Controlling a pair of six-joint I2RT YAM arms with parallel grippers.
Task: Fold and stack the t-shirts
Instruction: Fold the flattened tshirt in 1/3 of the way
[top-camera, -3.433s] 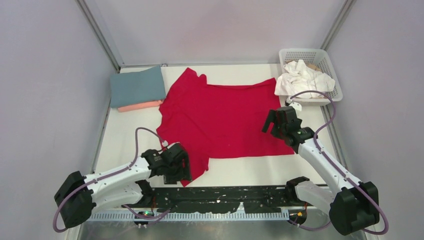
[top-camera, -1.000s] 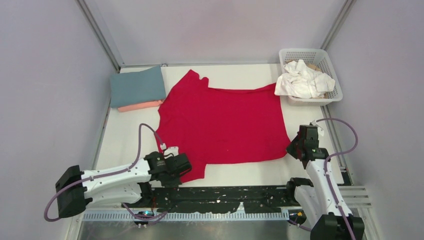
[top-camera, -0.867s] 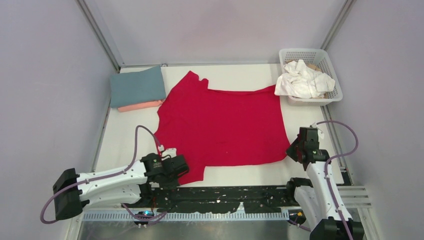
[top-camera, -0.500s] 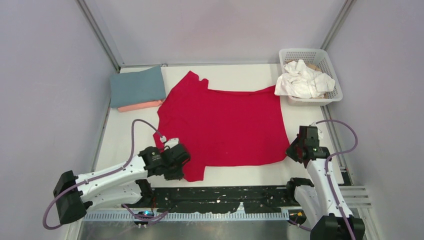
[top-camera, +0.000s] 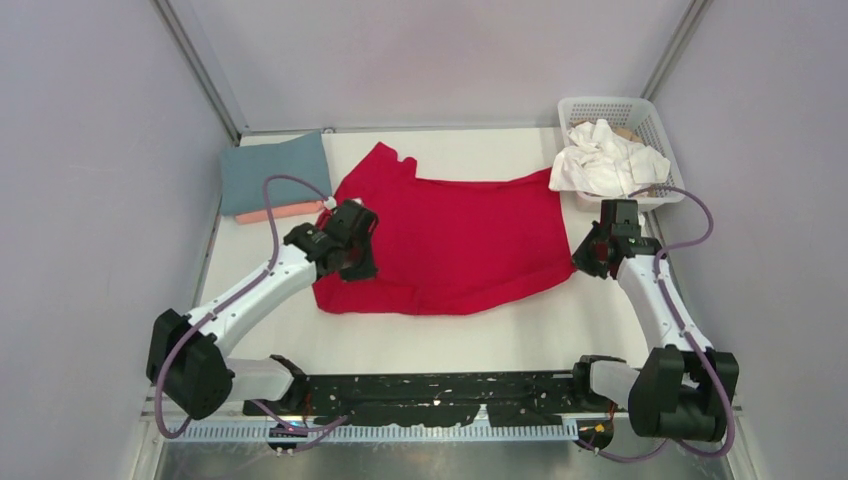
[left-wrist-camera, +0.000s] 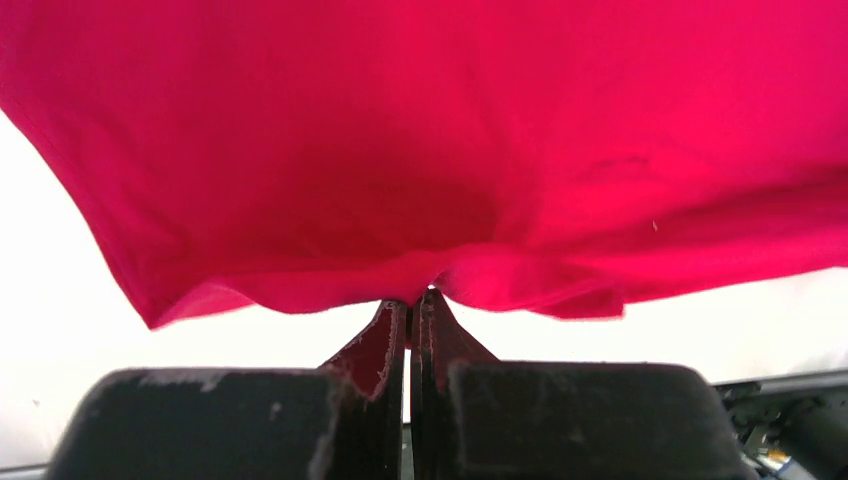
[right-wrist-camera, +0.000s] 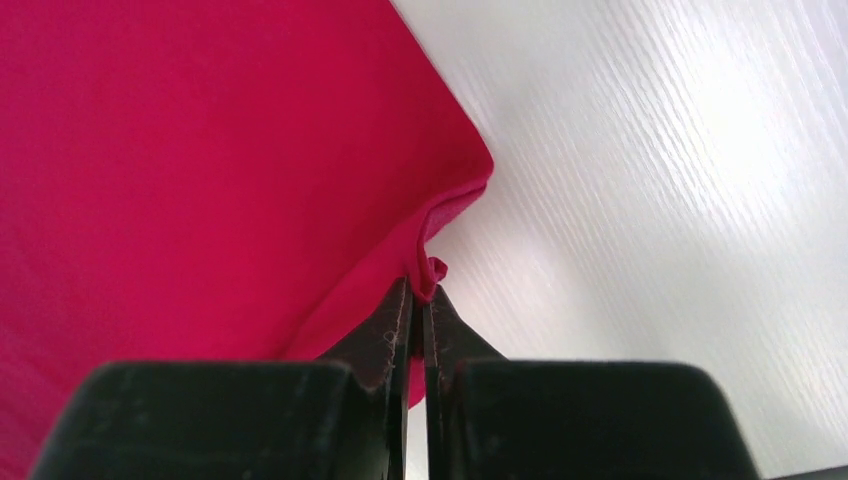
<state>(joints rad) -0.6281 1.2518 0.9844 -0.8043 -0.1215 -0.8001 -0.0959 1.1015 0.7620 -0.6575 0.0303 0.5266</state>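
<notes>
The bright red t-shirt (top-camera: 455, 235) lies spread in the middle of the table, its near edge raised and doubled back over itself. My left gripper (top-camera: 358, 266) is shut on the shirt's left near edge; in the left wrist view the red cloth (left-wrist-camera: 420, 130) drapes from the tips of the left gripper (left-wrist-camera: 413, 300). My right gripper (top-camera: 588, 258) is shut on the right near corner; the right wrist view shows a pinch of red cloth (right-wrist-camera: 200, 150) in the right gripper (right-wrist-camera: 418, 288). A folded blue-grey t-shirt (top-camera: 272, 172) rests on a salmon pink one (top-camera: 292, 212) at the far left.
A white lattice basket (top-camera: 600, 101) stands at the far right, with crumpled white t-shirts (top-camera: 600, 165) spilling over its near rim, close to my right arm. Bare white table (top-camera: 470, 335) shows between the red shirt and the arm bases.
Both grippers have moved away from the near edge toward the far side, carrying the red shirt's near edge with them. The shirt now covers less of the near table.
</notes>
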